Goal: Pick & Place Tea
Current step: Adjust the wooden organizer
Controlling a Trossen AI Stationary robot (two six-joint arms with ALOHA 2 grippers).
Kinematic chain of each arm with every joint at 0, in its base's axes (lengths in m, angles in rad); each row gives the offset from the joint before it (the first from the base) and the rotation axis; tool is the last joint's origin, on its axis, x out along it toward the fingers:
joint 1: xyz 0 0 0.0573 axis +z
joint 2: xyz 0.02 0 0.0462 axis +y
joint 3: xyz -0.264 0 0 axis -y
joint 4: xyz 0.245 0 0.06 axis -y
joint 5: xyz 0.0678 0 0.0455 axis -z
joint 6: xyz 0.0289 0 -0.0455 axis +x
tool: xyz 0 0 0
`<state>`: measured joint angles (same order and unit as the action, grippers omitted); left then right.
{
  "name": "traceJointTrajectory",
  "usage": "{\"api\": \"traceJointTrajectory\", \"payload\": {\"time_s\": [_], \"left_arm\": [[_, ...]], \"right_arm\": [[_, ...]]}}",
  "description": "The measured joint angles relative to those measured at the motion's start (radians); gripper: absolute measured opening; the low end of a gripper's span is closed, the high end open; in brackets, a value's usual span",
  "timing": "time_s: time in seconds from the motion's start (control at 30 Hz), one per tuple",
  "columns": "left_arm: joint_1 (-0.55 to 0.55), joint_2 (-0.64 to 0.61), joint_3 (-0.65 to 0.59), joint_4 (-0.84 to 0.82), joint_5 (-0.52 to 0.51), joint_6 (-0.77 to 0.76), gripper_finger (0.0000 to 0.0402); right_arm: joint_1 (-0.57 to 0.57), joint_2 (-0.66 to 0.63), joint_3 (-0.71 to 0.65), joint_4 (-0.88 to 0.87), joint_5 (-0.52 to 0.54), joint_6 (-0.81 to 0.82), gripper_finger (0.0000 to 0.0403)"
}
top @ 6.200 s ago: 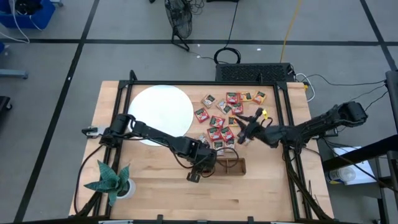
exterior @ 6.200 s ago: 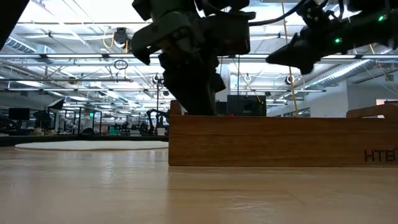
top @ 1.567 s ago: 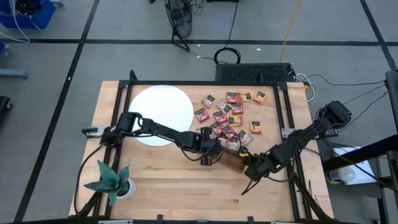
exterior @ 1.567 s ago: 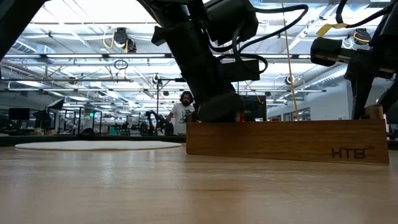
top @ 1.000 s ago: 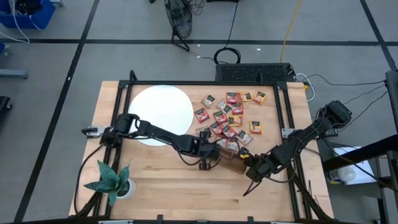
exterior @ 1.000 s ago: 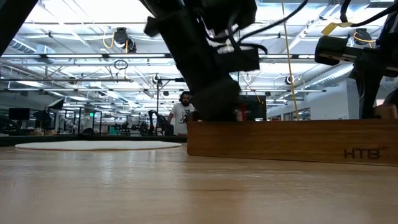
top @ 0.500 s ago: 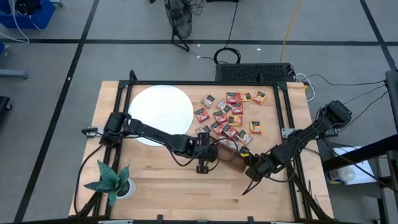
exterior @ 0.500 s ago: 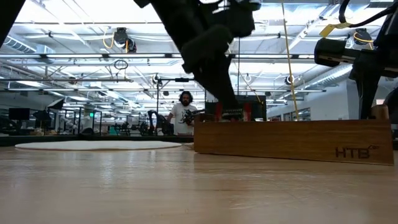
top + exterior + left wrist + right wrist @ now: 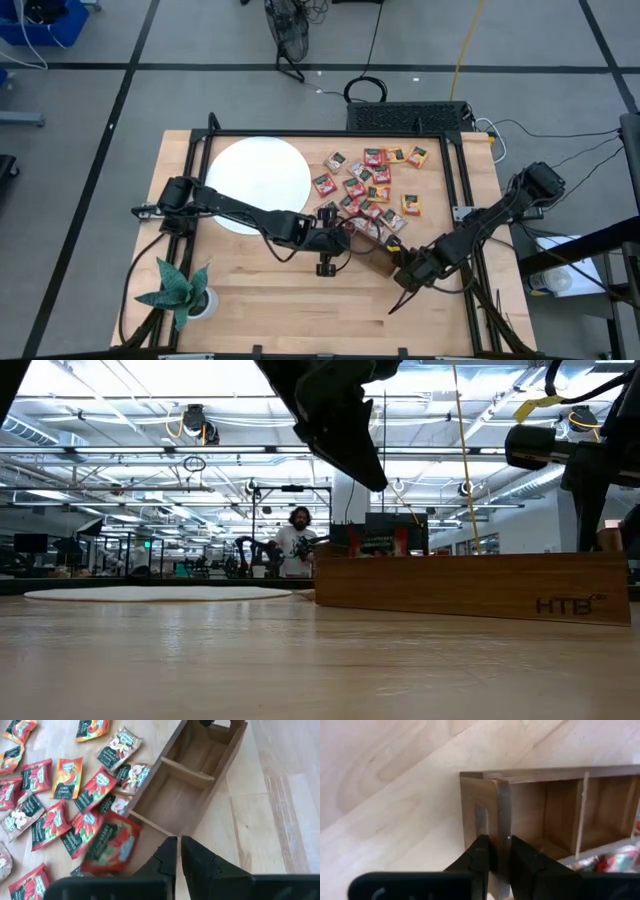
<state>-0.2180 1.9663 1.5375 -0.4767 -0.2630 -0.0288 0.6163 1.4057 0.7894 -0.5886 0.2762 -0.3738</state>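
The tea sachets (image 9: 370, 185), in red, green and orange wrappers, lie scattered flat on the table (image 9: 50, 795) beyond the brown wooden tray (image 9: 372, 262). One larger-looking red sachet (image 9: 107, 845) lies at the tray's (image 9: 200, 765) end nearest my left gripper; whether it is inside the end compartment, I cannot tell. My left gripper (image 9: 177, 840) hovers shut above that end (image 9: 375, 480), holding nothing. My right gripper (image 9: 500, 842) is shut on the tray's opposite end (image 9: 397, 264). My right gripper pinches the tray's end wall (image 9: 501, 822) near a corner, one finger (image 9: 522, 855) inside the end compartment and one finger (image 9: 479, 851) outside. The fingers come steeply from above and lie across the wall. The tray rests flat on the table (image 9: 470, 585).
A white disc (image 9: 258, 183) lies at the table's far left. A potted plant (image 9: 180, 290) stands at the near left corner. Black frame rails (image 9: 455, 170) edge the table. Bare wood lies in front of the tray. A person (image 9: 297, 540) stands far off in the room.
My left gripper has risen from the tray's end and moved a little toward the table's far side, staying shut. In the low view the tray's left end has shifted slightly rightward. My right gripper has come down onto the tray.
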Motion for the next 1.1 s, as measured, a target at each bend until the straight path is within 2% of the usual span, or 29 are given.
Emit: {"api": "traceJointTrajectory", "payload": {"time_s": [0.37,0.57,0.77,0.87,0.93,1.03,1.1], "left_arm": [[0.002,0.0,0.0,-0.002,0.0,0.008,0.0004],[0.007,0.0,0.001,-0.009,-0.003,0.03,0.0029],[0.045,-0.004,0.002,-0.067,-0.081,0.103,0.0036],[0.085,-0.007,0.002,-0.059,-0.079,0.131,0.0037],[0.115,-0.013,0.002,-0.055,-0.062,0.159,0.0037],[0.177,-0.02,-0.005,0.0,0.038,0.218,0.0037],[0.229,-0.031,-0.006,0.026,0.127,0.249,0.0037]], "right_arm": [[0.041,-0.003,-0.001,0.046,0.003,0.013,0.0098],[0.054,-0.025,0.0,0.066,0.011,0.012,0.0124],[0.075,-0.12,0.002,0.132,0.024,0.021,0.0134],[0.093,-0.192,0.002,0.159,0.087,0.043,0.0132],[0.093,-0.237,0.003,0.178,0.197,0.133,0.0127],[0.029,-0.301,0.004,0.157,0.387,0.289,0.0109],[-0.045,-0.327,0.004,0.111,0.404,0.361,0.0089]]}}
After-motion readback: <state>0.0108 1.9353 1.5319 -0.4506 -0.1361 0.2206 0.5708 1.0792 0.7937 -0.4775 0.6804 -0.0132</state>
